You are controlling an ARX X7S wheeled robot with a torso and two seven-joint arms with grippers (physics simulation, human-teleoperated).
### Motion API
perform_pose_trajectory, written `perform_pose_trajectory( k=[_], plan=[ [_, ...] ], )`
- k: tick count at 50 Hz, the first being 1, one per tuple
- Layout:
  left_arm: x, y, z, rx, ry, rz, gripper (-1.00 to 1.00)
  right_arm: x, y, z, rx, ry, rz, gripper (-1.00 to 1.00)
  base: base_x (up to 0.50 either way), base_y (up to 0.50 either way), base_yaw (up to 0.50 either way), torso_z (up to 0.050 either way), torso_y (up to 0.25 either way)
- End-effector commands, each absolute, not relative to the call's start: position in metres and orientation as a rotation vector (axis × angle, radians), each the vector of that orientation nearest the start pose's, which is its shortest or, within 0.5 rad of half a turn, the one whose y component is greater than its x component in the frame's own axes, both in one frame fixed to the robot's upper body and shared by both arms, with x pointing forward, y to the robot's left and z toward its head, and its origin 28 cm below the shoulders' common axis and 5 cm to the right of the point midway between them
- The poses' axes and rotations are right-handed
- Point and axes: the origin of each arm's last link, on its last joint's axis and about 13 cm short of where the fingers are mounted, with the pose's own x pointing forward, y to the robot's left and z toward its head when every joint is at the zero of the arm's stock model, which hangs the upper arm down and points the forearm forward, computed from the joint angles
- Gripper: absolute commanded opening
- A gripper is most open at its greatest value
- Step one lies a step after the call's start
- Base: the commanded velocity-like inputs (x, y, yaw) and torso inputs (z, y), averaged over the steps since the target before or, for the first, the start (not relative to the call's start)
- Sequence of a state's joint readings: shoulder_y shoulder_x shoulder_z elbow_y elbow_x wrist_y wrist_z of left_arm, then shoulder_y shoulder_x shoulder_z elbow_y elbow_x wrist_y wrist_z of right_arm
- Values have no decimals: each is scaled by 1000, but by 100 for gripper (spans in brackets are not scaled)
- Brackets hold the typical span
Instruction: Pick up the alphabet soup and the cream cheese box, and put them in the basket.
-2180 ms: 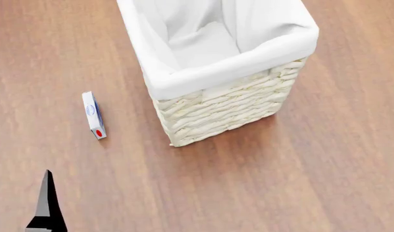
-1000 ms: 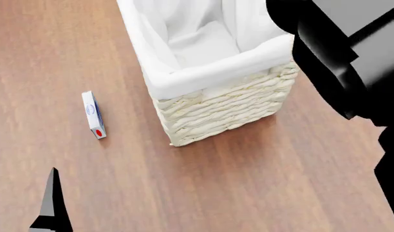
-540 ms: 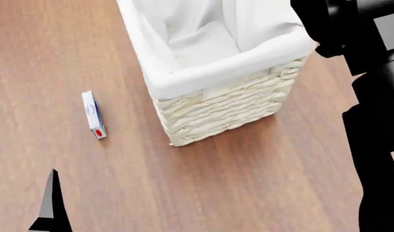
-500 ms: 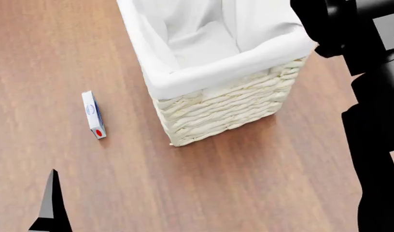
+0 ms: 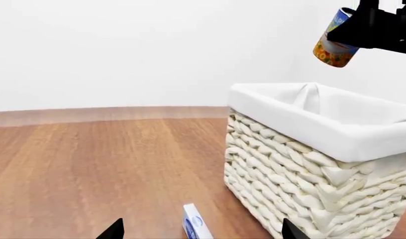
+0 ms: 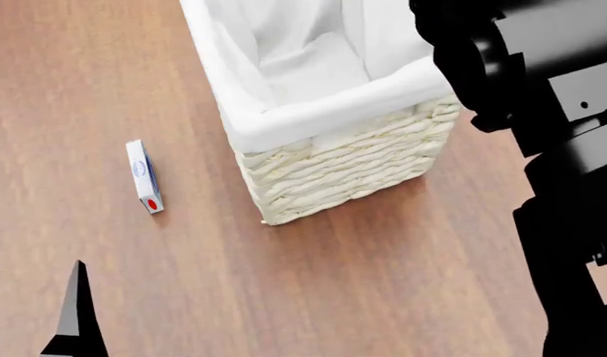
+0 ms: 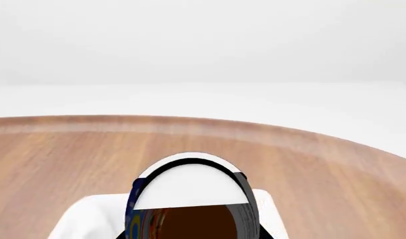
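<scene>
Our right gripper [image 5: 362, 27] has its jaws clenched on the alphabet soup [image 5: 334, 41], holding the tilted can in the air above the basket [image 5: 309, 164]. The cream cheese box [image 6: 145, 177] lies on the wooden surface [image 6: 383, 282], to the left of the basket and apart from it. Our left gripper [image 5: 197, 230] hangs low near the box, jaws spread apart.

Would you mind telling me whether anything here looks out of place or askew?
Nothing looks damaged or spilled. The alphabet soup hangs tilted in the right gripper above the basket, and the cream cheese box lies apart on the table.
</scene>
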State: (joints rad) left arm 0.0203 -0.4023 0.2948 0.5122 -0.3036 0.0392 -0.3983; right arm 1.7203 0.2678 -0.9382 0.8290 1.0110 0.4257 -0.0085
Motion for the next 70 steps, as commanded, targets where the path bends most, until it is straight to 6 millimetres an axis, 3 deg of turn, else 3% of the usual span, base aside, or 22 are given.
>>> perform_pose_trajectory(
  k=[1, 12, 35, 46, 70],
  plan=[
    [187, 207, 108, -70, -387, -56, 100, 405, -102, 362, -130, -146, 351, -100, 0, 0, 0, 0, 0],
    [187, 208, 107, -70, -383, -55, 100, 407, -100, 344, -139, -119, 363, -100, 0, 0, 0, 0, 1],
    [188, 209, 105, -73, -379, -50, 100, 410, -87, 335, -159, -92, 421, -100, 0, 0, 0, 0, 1],
    [188, 208, 104, -68, -377, -51, 100, 412, -90, 323, -146, -67, 413, -100, 0, 0, 0, 0, 1],
    [188, 209, 104, -68, -379, -51, 100, 412, -90, 317, -145, -52, 420, -100, 0, 0, 0, 0, 1]
  ],
)
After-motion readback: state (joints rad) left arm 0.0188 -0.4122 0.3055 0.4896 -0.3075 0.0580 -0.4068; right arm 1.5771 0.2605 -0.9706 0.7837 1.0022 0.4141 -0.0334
